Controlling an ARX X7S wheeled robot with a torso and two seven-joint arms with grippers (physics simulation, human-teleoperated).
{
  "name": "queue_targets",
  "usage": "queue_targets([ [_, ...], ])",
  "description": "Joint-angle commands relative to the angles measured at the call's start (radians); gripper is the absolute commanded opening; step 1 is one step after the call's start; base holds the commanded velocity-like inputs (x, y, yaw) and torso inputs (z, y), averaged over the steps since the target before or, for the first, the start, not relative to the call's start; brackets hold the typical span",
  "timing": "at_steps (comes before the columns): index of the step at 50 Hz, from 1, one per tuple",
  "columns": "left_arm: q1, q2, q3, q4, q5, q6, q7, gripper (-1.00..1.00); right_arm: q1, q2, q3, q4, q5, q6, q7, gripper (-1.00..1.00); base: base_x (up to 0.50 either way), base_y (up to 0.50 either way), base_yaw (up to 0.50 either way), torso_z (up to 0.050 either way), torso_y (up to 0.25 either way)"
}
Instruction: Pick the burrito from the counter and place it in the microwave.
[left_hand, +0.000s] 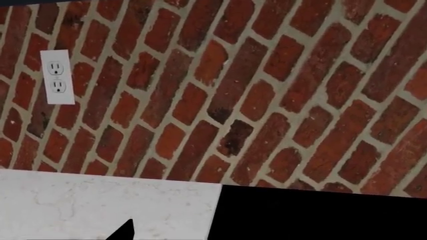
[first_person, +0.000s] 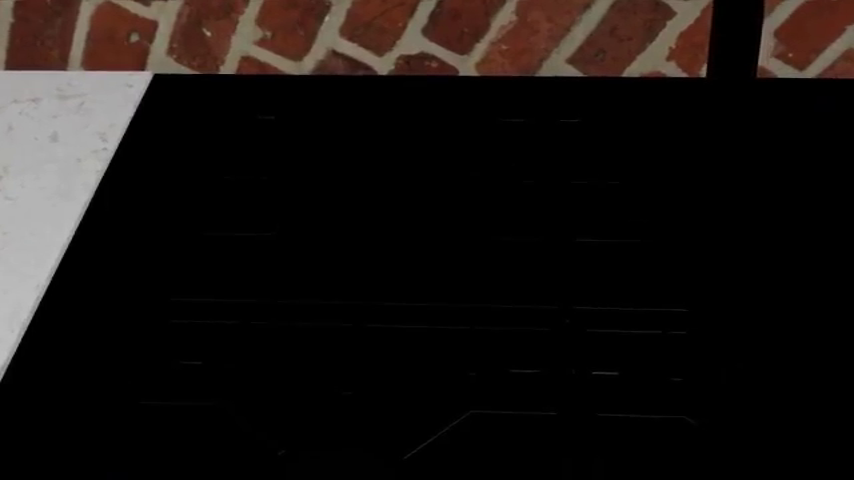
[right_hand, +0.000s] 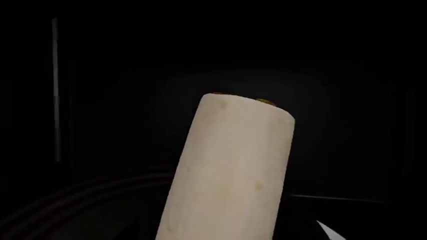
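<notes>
The burrito (right_hand: 230, 165), a beige tortilla roll, fills the middle of the right wrist view and points away from the camera. A trace of red and green filling shows at its far end. My right gripper (right_hand: 213, 236) is shut on its near end, and the roll hides the fingers. Around it is a dark space that looks like the inside of the microwave (right_hand: 100, 75), with faint curved lines low down. My left gripper (left_hand: 213, 235) hangs open over the edge of the white counter (left_hand: 80, 205). Only one black fingertip (left_hand: 124, 231) shows. Neither gripper appears in the head view.
The black stove top (first_person: 427, 280) fills most of the head view, with the counter (first_person: 54, 170) to its left. A red brick wall (left_hand: 233, 85) with a white outlet (left_hand: 57, 77) stands behind. A thin black upright bar (first_person: 734, 38) crosses the wall at the far right.
</notes>
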Motion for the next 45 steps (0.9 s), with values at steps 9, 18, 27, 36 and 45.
queue_targets([
  [9, 0.003, -0.011, 0.013, 0.000, 0.014, 0.020, 0.000, 1.00, 0.000, 0.000, -0.016, -0.036, -0.011, 0.030, 0.024, 1.00, 0.00, 0.00, 0.00, 0.000, 0.000],
  [18, -0.006, -0.011, 0.018, 0.000, 0.011, 0.020, 0.000, 1.00, 0.000, 0.000, -0.046, -0.151, -0.016, 0.052, -0.001, 1.00, 0.00, 0.00, 0.00, 0.000, 0.000],
  [27, 0.004, -0.010, 0.007, 0.000, 0.015, 0.017, 0.000, 1.00, 0.000, 0.000, -0.067, -0.235, 0.019, 0.065, -0.022, 1.00, 0.00, 0.00, 0.00, 0.000, 0.000],
  [36, 0.024, 0.004, -0.019, 0.000, 0.017, 0.000, 0.000, 1.00, 0.000, 0.000, -0.077, -0.391, 0.056, 0.112, -0.048, 1.00, 0.00, 0.00, 0.00, 0.000, 0.000],
  [45, 0.032, 0.006, -0.029, 0.000, 0.017, -0.005, 0.000, 1.00, 0.000, 0.000, -0.068, -0.443, 0.036, 0.133, -0.080, 1.00, 0.00, 0.00, 0.00, 0.000, 0.000],
])
